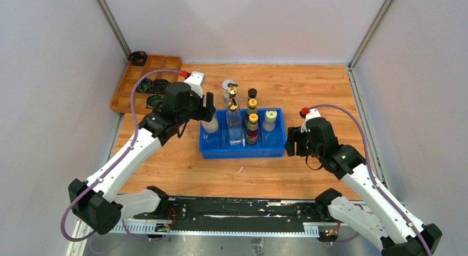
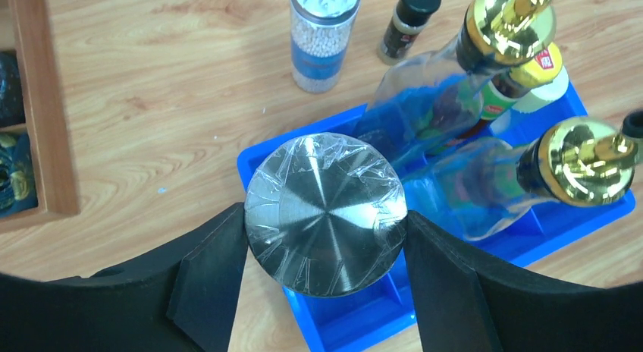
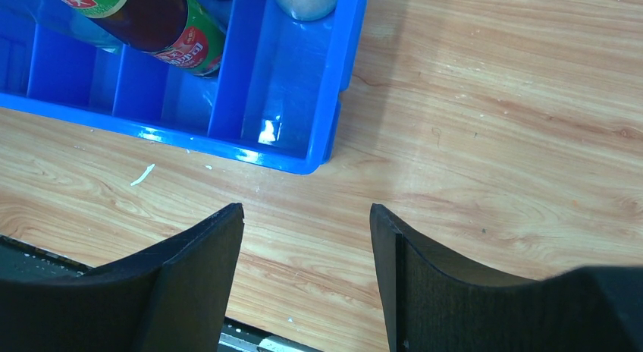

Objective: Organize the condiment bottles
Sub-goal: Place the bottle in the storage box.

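Observation:
My left gripper (image 2: 326,224) is shut on a silver-lidded clear jar (image 2: 326,212), with both fingers against the lid's rim. The jar (image 1: 210,123) is at the left end of the blue bin (image 1: 243,150). Inside the bin are two clear gold-spouted bottles (image 2: 425,109) (image 2: 485,187), two dark yellow-capped sauce bottles (image 1: 251,107) (image 1: 253,128) and a cream-lidded jar (image 1: 269,121). Behind the bin, on the table, stand a clear jar of white beads (image 2: 322,33) and a small black-capped bottle (image 2: 409,18). My right gripper (image 3: 307,215) is open over bare wood, just right of the bin's front corner (image 3: 318,158).
A wooden divided tray (image 1: 124,93) with black coiled rings (image 1: 154,86) sits at the back left, close to my left arm. Grey walls enclose the table on three sides. The black rail of the arm bases (image 1: 237,212) runs along the near edge.

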You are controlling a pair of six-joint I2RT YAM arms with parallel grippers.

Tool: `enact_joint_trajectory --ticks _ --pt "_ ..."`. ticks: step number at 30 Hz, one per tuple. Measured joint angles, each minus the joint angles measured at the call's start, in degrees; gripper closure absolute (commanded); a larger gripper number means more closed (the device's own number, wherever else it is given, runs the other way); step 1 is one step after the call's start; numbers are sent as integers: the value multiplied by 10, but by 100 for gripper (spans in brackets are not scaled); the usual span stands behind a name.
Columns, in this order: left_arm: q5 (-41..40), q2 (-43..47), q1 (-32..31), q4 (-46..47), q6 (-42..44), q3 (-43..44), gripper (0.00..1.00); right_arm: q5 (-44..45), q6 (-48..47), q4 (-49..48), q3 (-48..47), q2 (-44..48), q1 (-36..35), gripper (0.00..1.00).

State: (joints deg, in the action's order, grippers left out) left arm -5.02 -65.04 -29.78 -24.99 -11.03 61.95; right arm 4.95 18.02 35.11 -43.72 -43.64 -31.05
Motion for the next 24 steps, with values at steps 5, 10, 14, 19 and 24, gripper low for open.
enact_joint_trajectory --ticks 5,10,14,19,24 --pt "1 -30 0 43 1 0 33 0 0 0 0 -1 0 33" --pt "1 -53 0 65 1 0 33 0 0 0 0 -5 0 33" --pt "-3 -63 0 72 5 -1 33 0 0 0 0 -10 0 33" --pt "-13 -75 0 83 14 -8 33 0 0 0 0 -14 0 33" --pt "-23 -86 0 95 15 -28 33 0 0 -2 0 -20 0 33"
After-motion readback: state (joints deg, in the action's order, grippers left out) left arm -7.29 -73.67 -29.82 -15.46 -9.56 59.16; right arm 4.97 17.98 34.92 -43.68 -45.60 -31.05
